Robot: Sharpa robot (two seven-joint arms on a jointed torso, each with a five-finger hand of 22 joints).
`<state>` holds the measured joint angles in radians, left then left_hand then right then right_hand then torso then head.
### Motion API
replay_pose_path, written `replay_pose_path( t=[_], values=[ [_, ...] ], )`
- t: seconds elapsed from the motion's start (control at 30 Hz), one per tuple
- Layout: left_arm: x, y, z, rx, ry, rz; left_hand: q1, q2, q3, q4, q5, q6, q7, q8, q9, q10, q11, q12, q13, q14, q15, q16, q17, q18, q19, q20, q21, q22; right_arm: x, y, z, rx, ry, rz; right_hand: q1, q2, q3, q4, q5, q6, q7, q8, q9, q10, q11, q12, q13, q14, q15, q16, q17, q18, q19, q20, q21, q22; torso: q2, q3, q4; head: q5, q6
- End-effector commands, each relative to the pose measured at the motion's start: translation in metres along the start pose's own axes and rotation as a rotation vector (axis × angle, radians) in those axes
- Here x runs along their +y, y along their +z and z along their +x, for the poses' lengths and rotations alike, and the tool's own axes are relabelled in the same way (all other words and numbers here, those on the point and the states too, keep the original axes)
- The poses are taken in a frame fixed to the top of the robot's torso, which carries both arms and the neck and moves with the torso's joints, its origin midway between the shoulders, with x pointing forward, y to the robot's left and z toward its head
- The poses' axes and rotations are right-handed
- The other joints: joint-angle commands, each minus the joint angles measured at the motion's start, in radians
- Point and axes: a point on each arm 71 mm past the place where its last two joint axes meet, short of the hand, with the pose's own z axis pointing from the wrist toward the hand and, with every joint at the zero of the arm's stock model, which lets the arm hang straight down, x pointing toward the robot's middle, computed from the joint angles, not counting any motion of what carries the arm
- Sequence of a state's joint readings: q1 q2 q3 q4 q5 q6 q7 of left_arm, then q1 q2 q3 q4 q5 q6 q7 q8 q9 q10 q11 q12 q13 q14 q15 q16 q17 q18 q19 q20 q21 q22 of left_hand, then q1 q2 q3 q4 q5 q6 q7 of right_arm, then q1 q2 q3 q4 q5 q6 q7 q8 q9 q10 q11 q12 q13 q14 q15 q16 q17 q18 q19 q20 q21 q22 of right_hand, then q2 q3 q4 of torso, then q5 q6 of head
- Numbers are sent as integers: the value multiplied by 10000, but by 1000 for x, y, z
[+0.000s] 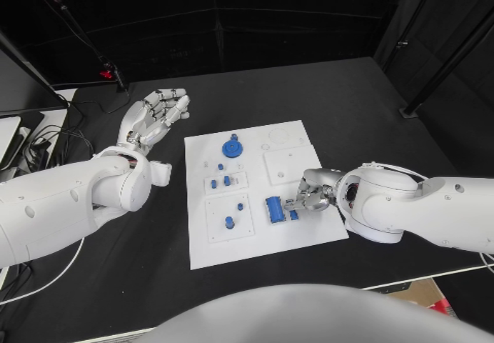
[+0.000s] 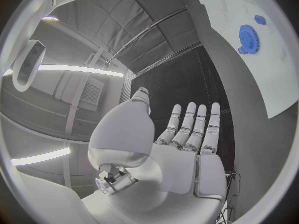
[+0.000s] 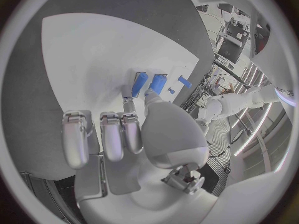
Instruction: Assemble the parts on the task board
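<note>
While the right hand (image 1: pixel 314 191) sits low over the near right part of the task board (image 1: pixel 293 136), its fingertips (image 3: pixel 151 95) are close to a blue cylinder (image 1: pixel 274 209) that lies just beyond them on the white plate. From the head view the pose looks like a pinch, though the cylinder is not gripped. A second, smaller blue piece (image 3: pixel 184 81) lies just beside the cylinder, on the palm side.

To do this step well, the hand should, in my judgement, settle thumb and finger on opposite sides of the cylinder before lifting, keep it level, and avoid nudging the neighbouring piece. A round part like this may roll if pressed from one side only.

The left hand (image 1: pixel 154 116) rests over the black surface (image 1: pixel 340 93) beside the board's far left corner, fingers loosely curved and close together, holding nothing.

The right wrist view shows the fingertips near the cylinder, which the head view shows beside the hand. The left wrist view shows a blue gear (image 2: pixel 248 36) on the board, well beyond the left fingertips; the head view shows it with several small blue pegs (image 1: pixel 223 179) set in the board's middle.
</note>
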<state>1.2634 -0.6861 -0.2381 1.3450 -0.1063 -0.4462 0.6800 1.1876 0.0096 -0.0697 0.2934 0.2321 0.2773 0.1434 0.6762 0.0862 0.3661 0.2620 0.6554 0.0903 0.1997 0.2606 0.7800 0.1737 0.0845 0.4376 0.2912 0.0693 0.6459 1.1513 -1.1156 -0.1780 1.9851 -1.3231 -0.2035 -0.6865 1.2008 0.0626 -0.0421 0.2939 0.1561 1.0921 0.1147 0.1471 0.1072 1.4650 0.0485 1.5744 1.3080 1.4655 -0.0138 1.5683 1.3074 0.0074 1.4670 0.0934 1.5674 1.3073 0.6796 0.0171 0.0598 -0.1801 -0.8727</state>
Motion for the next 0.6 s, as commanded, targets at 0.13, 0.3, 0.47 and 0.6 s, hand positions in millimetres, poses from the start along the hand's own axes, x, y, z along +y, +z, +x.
replay_pose_path(
  t=[0.13,0.3,0.47,0.6],
  values=[
    [-8,0,1,63,-80,957,1,129,-58,-14,27,-90,1531,44,-16,-23,-13,64,-9,7,-30,59,-9,49,-25,-9,56,-13,1,-1,-1,-122,-44,-92,-127,32,-113,-2,-56,15,55,-36,-3,1057,52,-36,2628,1053,55,25,2634,-74,1038,60,34,2635,-6,5,2,-10,1],
    [-8,0,1,64,-81,956,6,133,-60,-15,35,-91,1532,47,-18,-24,-13,68,-12,7,-30,64,-14,49,-25,-9,57,-13,-4,-5,-3,-308,122,-131,-143,75,-342,-22,-241,129,15,8,38,1057,18,-36,2628,1053,45,25,2634,-74,1038,56,34,2635,3,8,6,6,1],
    [-8,0,0,52,-70,953,10,137,-62,-15,42,-92,1532,49,-20,-24,-13,71,-14,7,-30,67,-19,49,-25,-9,57,-13,-13,-10,-6,-439,234,-222,142,-413,-899,-66,-1082,342,-75,333,195,1057,-54,-36,2628,1053,-26,25,2634,-74,1038,6,34,2635,-1,-4,-4,-7,1],
    [-7,1,0,52,-68,952,10,137,-62,-15,42,-92,1532,49,-20,-24,-13,71,-14,7,-30,67,-19,49,-25,-9,57,-13,-17,-14,-6,-434,235,-399,255,-957,-1193,-20,-1090,638,-227,682,391,1057,-190,-36,2628,1053,-123,25,2634,-74,1038,-73,34,2635,3,0,-14,-24,1]
  ],
)
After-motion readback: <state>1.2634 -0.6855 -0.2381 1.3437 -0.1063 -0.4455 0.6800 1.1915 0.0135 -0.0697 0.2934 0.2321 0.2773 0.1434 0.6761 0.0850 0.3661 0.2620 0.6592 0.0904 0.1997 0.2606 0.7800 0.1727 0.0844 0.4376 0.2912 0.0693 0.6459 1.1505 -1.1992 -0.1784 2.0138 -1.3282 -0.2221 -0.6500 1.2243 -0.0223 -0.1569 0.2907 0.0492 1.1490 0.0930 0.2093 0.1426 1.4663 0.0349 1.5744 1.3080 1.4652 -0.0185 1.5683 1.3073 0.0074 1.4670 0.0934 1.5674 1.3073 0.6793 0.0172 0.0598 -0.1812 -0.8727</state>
